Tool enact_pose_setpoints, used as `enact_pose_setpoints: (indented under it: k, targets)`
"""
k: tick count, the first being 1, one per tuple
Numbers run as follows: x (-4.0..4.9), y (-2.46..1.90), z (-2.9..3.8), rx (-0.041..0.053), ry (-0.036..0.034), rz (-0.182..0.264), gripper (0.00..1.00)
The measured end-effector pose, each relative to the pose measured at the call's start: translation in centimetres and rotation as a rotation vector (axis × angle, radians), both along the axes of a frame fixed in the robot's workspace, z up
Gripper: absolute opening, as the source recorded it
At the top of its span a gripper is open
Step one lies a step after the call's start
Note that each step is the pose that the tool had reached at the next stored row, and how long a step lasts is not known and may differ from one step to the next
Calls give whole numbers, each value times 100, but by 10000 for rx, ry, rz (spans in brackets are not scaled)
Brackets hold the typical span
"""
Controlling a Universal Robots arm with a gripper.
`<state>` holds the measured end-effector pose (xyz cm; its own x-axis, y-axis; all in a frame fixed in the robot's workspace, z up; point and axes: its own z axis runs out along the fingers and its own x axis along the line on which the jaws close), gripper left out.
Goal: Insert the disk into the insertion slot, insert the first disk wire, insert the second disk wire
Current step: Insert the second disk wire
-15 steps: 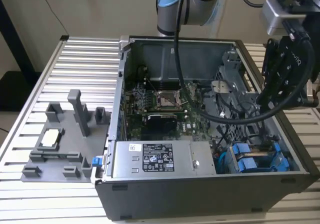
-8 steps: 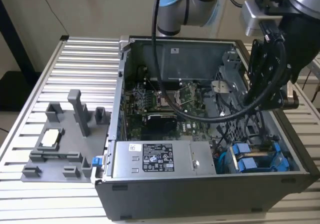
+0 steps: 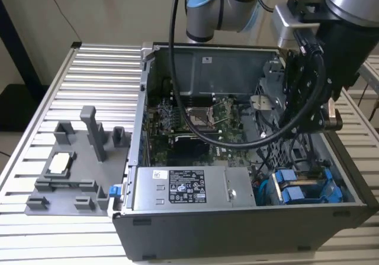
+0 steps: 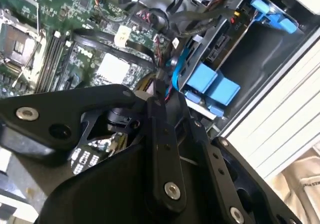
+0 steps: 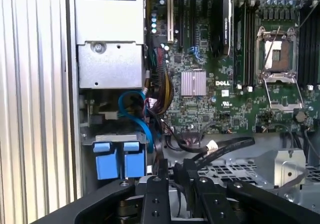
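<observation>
Ribbed aluminium table (image 3: 100,70) carries, at the exterior view's left, a grey fixture tray (image 3: 71,182), then the open PC case (image 3: 237,235) (motherboard (image 3: 177,129) exposed). Right of the silver power-supply box (image 3: 183,188), the disk (image 3: 305,189) sits in the insertion slot (image 5: 115,139). Above hangs the gripper (image 3: 308,111); its jaws are part open.
</observation>
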<state>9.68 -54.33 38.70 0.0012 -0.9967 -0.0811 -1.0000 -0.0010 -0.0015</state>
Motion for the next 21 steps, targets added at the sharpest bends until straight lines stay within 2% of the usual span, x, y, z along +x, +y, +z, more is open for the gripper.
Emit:
enact_pose_setpoints:
  k: [2,4,8,9,12,15,18,21]
  targets:
    - [1,17,-27,-9,-35,249,27]
    - [-1,26,-48,-7,-140,428,27]
    - [-28,28,-67,-22,-531,553,27]
    - [-50,29,-73,-23,-573,562,27]
    - [-113,43,-79,-38,-609,589,27]
    - [-129,49,-91,-120,-702,703,27]
    - [-143,57,-112,-165,-833,803,27]
    - [-152,63,-129,-187,-1019,843,27]
